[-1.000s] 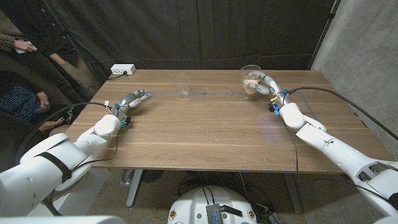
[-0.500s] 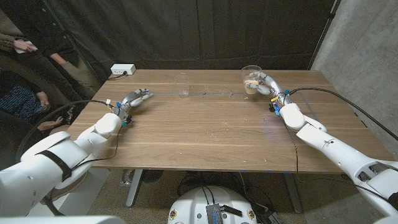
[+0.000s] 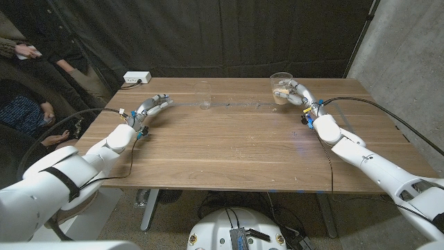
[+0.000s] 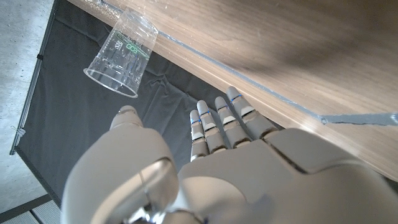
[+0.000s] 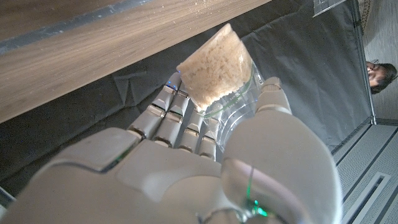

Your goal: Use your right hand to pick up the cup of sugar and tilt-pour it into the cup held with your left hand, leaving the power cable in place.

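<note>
Clear plastic, the cup of sugar [image 3: 280,87] sits wrapped in the right hand [image 3: 297,93], fingers [image 5: 177,115] and thumb curled around its wall, pale brown sugar [image 5: 214,70] filling its lower part. It is well to the right of the empty clear plastic cup [image 3: 203,96], which stands upright and untouched toward the far side of the wooden table [image 3: 229,139]. Left of that empty cup, the left hand [image 3: 150,109] holds nothing, its fingers [image 4: 217,121] part open and gently curved.
</note>
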`<control>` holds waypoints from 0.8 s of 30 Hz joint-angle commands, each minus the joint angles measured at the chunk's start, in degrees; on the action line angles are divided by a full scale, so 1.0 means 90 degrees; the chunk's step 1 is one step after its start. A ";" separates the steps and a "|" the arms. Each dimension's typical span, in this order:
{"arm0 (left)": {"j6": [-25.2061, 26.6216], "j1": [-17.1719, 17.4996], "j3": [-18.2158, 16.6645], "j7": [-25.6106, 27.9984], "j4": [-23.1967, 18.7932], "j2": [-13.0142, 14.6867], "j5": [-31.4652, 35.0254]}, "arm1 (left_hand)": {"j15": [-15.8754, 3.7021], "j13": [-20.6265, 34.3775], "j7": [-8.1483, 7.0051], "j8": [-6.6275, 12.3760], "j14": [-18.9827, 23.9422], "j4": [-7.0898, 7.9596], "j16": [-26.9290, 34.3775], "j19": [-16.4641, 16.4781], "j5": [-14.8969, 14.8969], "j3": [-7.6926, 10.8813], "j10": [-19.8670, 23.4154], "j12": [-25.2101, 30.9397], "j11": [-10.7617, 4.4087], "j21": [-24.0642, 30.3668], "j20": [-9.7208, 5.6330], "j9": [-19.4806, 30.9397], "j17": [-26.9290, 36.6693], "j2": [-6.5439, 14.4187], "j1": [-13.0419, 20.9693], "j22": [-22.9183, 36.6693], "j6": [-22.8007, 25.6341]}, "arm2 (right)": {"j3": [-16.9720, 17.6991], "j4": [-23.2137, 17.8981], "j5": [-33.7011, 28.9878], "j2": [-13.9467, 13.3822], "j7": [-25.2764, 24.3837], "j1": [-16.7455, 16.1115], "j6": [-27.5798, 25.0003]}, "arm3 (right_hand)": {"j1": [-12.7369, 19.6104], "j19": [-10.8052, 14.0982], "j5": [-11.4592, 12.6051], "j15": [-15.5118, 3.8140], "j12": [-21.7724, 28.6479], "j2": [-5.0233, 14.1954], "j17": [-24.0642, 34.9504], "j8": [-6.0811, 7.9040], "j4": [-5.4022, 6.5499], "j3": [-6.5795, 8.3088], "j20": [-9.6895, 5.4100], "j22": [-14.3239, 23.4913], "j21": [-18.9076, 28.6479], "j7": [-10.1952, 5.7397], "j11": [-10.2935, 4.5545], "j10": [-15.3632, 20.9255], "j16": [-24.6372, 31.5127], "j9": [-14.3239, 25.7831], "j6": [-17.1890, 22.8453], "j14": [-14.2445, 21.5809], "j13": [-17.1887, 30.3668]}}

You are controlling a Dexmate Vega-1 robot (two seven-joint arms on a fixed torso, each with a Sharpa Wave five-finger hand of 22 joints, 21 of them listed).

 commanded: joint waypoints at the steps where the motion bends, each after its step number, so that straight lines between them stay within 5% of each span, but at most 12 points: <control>1: 0.0129 -0.0062 0.0028 -0.0006 0.0004 -0.0061 0.0064 | -0.0573 0.0032 -0.0020 0.0030 0.0004 0.0011 -0.0005 0.0029 0.0033 -0.0051 0.0019 0.0045 -0.0001 -0.0019 -0.0032 0.0014 0.0016 -0.0014 0.0040 0.0029 0.0023 | 0.0010 -0.0006 0.0039 -0.0035 0.0054 -0.0006 0.0016 | -0.0003 0.0039 -0.0026 -0.1144 0.0044 0.0053 0.0033 0.0038 0.0019 0.0002 -0.0769 0.0018 -0.0024 -0.0001 -0.0017 0.0076 -0.0015 0.0002 0.0071 0.0072 0.0023; 16: 0.0712 -0.0353 0.0394 -0.0028 0.0017 -0.0116 0.0180 | -0.0557 0.0052 -0.0048 -0.0101 -0.0191 -0.0027 -0.0075 -0.0050 0.0127 -0.0218 -0.0209 -0.0034 -0.0031 -0.0078 0.0005 0.0026 0.0020 -0.0280 0.0006 0.0027 -0.0337 | 0.0053 -0.0270 0.0016 -0.0114 0.0049 -0.0112 -0.0194 | -0.0003 0.0043 -0.0029 -0.1145 0.0058 0.0056 0.0056 0.0061 0.0014 0.0004 -0.0766 0.0007 -0.0034 -0.0002 -0.0018 0.0107 -0.0051 -0.0019 0.0119 0.0089 0.0034; 24: 0.0562 -0.0487 0.0718 0.0297 0.0000 -0.0046 0.0448 | -0.0486 0.0072 -0.0065 -0.0209 -0.0357 -0.0024 -0.0110 -0.0191 0.0199 -0.0393 -0.0454 -0.0112 -0.0028 -0.0151 0.0057 0.0048 0.0032 -0.0511 -0.0087 0.0032 -0.0654 | 0.0056 -0.0302 0.0005 -0.0101 0.0026 -0.0119 -0.0241 | -0.0006 0.0046 -0.0031 -0.1145 0.0062 0.0057 0.0066 0.0077 0.0014 0.0004 -0.0766 0.0003 -0.0038 -0.0001 -0.0011 0.0119 -0.0065 -0.0032 0.0160 0.0099 0.0036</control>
